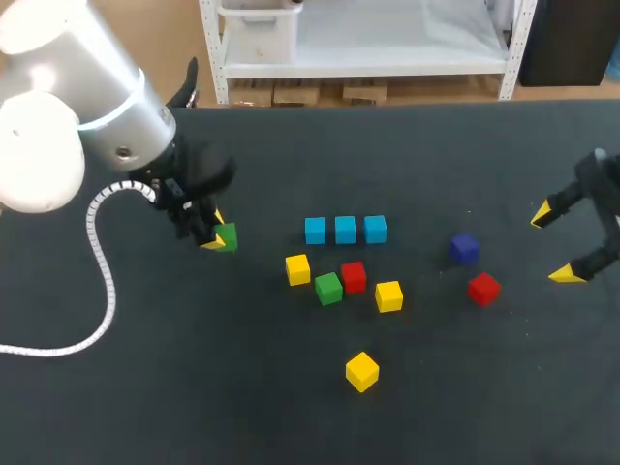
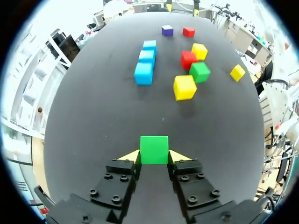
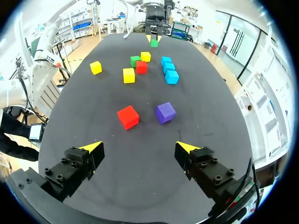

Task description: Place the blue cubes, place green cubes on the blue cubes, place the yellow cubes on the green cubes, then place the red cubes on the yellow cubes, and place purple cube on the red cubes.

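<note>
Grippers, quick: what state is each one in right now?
Left gripper: shut on a small green cube.
Right gripper: open, holding nothing.

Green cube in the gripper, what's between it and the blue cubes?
Nothing: the left wrist view shows only bare table between the green cube, held by the left gripper, and the three blue cubes.

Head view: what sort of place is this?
Probably a robot test bench: dark table, a row of blue cubes, the left claw holding a green cube, the right claw open.
</note>
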### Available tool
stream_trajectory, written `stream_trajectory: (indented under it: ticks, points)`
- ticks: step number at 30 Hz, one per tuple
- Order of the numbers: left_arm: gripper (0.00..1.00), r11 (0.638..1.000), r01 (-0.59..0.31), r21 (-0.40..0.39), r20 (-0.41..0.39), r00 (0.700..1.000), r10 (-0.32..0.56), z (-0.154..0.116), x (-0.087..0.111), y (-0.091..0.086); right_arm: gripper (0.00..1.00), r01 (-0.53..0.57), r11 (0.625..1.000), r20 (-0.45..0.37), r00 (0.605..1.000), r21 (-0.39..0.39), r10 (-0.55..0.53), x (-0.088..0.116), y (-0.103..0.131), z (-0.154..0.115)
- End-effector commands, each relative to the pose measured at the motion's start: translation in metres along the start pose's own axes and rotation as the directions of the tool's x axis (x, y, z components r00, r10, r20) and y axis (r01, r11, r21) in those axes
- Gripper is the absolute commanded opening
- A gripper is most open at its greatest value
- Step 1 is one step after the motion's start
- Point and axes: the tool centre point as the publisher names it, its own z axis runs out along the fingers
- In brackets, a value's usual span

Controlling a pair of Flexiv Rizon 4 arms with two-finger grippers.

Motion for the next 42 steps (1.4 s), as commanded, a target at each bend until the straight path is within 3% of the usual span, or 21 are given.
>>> stream_trajectory:
  ticks: [1, 9, 20, 33, 42]
  points:
    - [0.0, 1.0, -0.002, -0.021, -0.011, 1.0, 0.002, -0.023, -0.015, -0.018, 1.0, 0.001, 1.0, 0.002, 1.0, 0.0, -0.001, 0.0, 0.0, 0.001]
    - [0.0, 0.999, -0.025, -0.027, -0.001, 1.0, 0.025, -0.041, -0.063, -0.02, 1.0, 0.001, 1.0, 0.002, 1.0, 0.0, -0.001, 0.0, 0.0, 0.001]
    - [0.0, 0.993, -0.114, -0.01, 0.002, 0.994, 0.114, -0.03, -0.115, -0.005, 1.0, 0.001, 1.0, 0.002, 1.0, 0.0, -0.001, 0.0, 0.0, 0.001]
    - [0.0, 0.988, -0.157, -0.002, 0.039, 0.987, 0.157, 0.003, -0.15, 0.011, 1.0, 0.001, 1.0, 0.002, 1.0, 0.0, -0.001, 0.0, 0.0, 0.001]
    - [0.0, 0.987, -0.16, -0.012, 0.05, 0.986, 0.161, 0.018, -0.159, 0.02, 1.0, 0.001, 1.0, 0.002, 1.0, 0.0, -0.001, 0.0, 0.0, 0.001]
